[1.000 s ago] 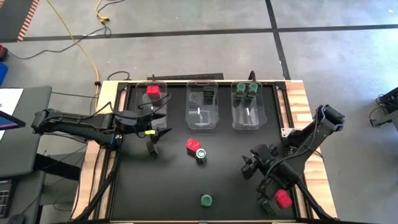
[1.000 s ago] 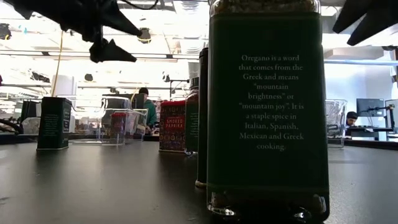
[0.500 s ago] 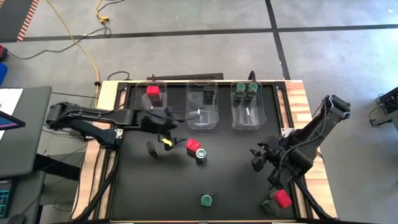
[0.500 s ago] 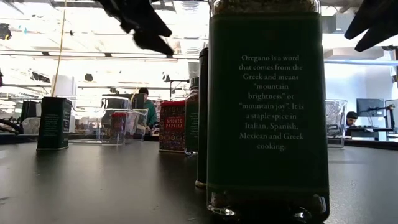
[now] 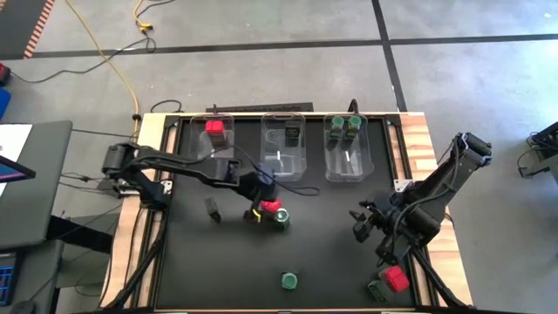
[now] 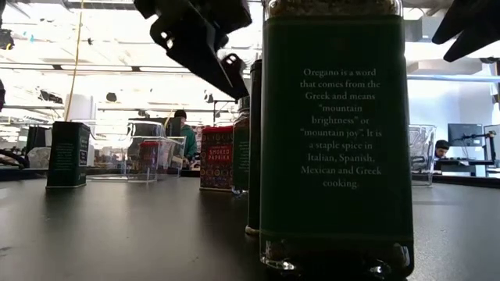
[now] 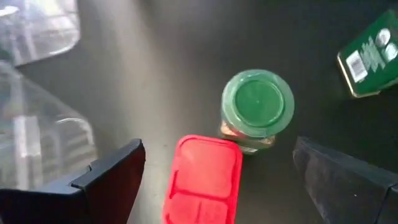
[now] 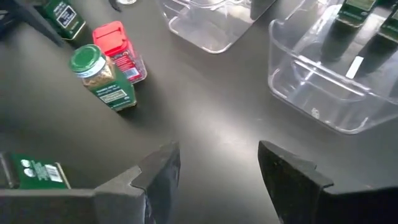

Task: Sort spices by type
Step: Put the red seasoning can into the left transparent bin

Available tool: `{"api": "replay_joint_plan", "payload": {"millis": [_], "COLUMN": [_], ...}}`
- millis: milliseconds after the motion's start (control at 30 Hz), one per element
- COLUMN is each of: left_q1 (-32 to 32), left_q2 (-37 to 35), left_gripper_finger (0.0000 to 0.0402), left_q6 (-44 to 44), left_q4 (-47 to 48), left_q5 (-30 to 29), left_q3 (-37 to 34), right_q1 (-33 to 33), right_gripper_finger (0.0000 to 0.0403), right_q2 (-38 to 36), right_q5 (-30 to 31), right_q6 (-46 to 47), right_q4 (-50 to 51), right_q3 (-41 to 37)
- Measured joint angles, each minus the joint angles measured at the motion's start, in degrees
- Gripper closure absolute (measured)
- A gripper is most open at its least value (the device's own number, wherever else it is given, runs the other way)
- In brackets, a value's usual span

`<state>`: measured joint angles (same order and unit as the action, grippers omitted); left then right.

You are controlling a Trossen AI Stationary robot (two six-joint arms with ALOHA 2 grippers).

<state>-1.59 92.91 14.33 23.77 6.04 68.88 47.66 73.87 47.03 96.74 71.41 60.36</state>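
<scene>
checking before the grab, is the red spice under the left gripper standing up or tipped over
Upright. The left wrist view looks straight down on the red spice's flat lid, and the low view shows it standing beside the green-lidded jar.

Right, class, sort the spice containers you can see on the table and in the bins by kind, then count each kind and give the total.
Red-topped containers: 3
Dark rectangular tins: 4
Green-lidded jars: 4
Total: 11
</scene>
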Motion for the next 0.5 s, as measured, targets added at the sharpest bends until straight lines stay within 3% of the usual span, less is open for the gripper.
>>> {"api": "replay_joint_plan", "payload": {"millis": [333, 500], "left_q1": [-0.8, -0.9], "left_q2": [7.1, 7.5], "left_gripper_finger": [0.0012, 0.0035], "left_q6": [3.0, 3.1], "left_q4": [4.9, 5.1], "left_q5": [-0.4, -2.4], "left_q3": [1.9, 1.9], "right_q1": [0.0, 0.0], "right_gripper_finger": [0.0159, 0.0159], "right_q2": [0.0, 0.0], "right_q5": [-0.2, -0.2], "right_q6": [-5.8, -7.8], "right_q4": [-5.1, -5.5], "right_q3": [0.0, 0.0]}}
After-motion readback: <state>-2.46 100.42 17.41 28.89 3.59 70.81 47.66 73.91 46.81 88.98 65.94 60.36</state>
